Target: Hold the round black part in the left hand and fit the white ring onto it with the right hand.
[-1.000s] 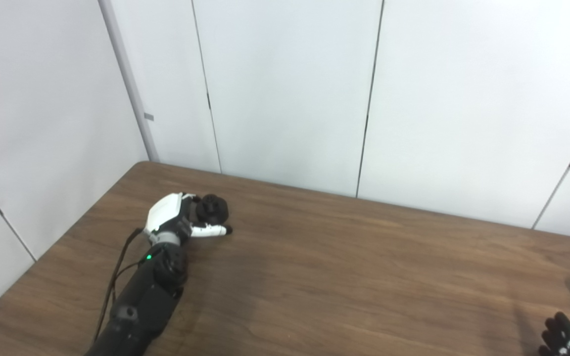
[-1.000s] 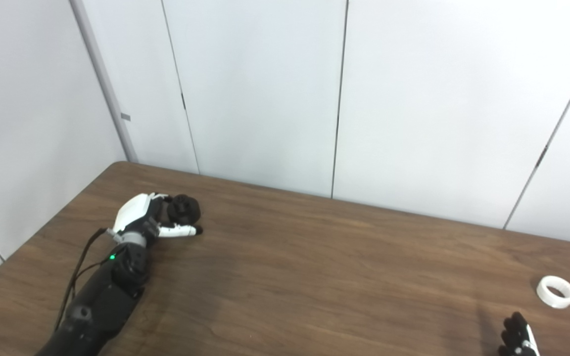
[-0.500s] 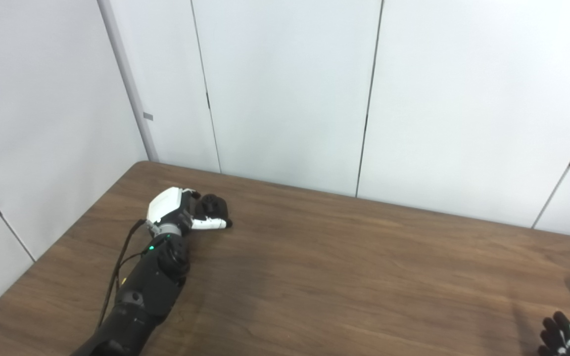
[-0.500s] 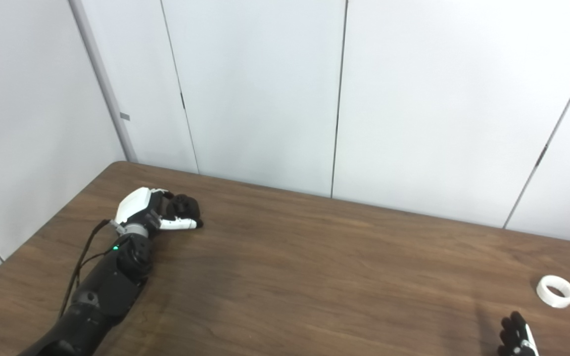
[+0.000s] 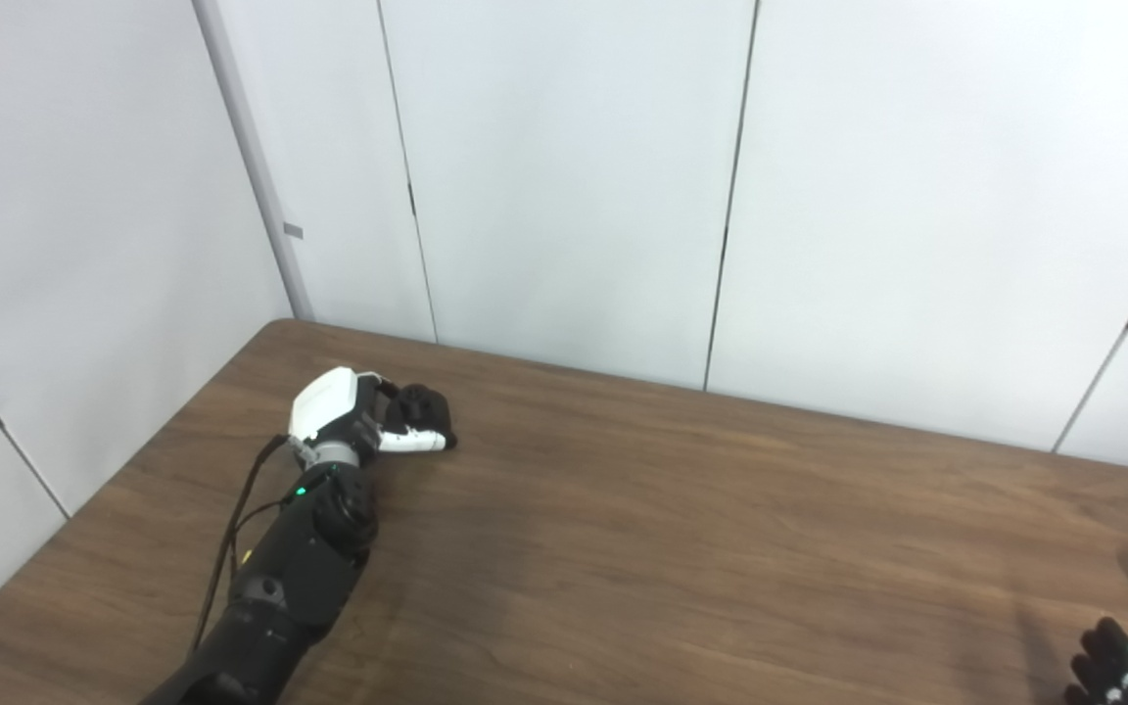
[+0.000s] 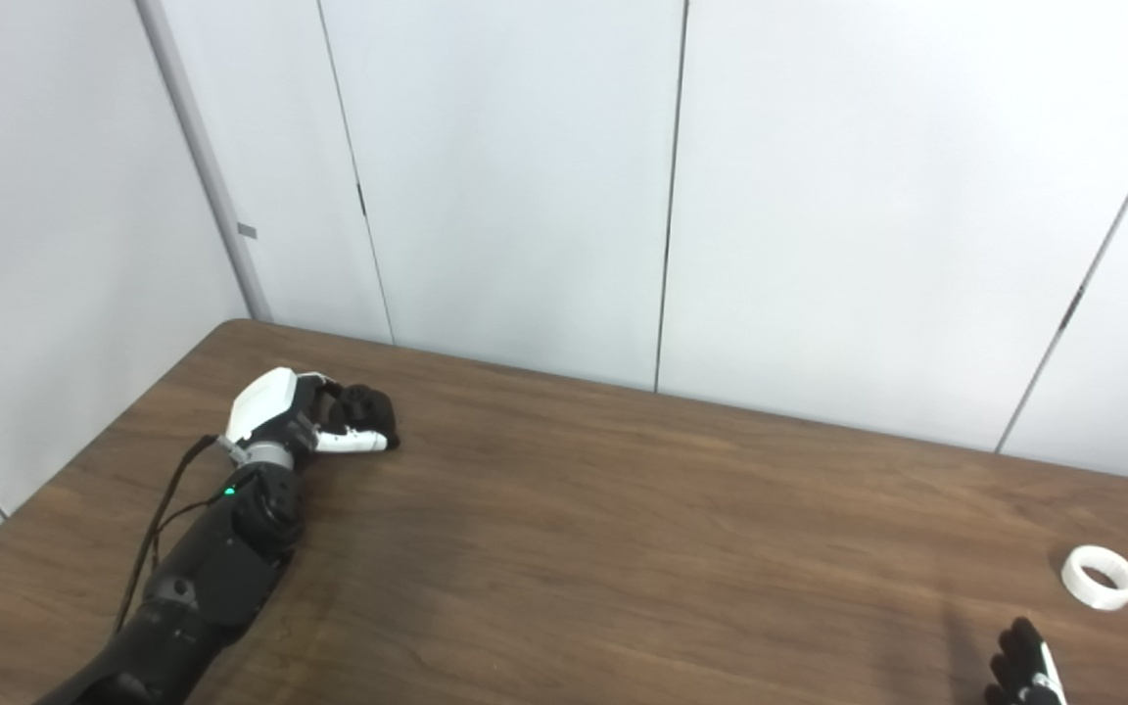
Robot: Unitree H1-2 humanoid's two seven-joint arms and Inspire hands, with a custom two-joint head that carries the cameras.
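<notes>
Left arm is reaching in from bottom left across the table (image 5: 623,548), toward the far left corner. Left hand (image 5: 353,421) is lying low on the wood, white back facing up-left. Its fingers (image 5: 407,397) are curling over the black part (image 5: 424,409) from the far side, thumb (image 5: 414,443) is lying along the near side, so the part is sitting between fingers and thumb, mostly covered. It is looking gripped, still down at table level; whether it is touching the wood cannot be told.

Middle of the table is showing only brown wood grain.

Far right, the ring (image 6: 1100,578) is lying flat on the table near the right edge, well apart from the part. Right hand (image 6: 1022,671) is just poking in at the bottom edge, near the ring but not touching it; only dark fingertips are showing, slightly apart, so its full state cannot be told.
</notes>
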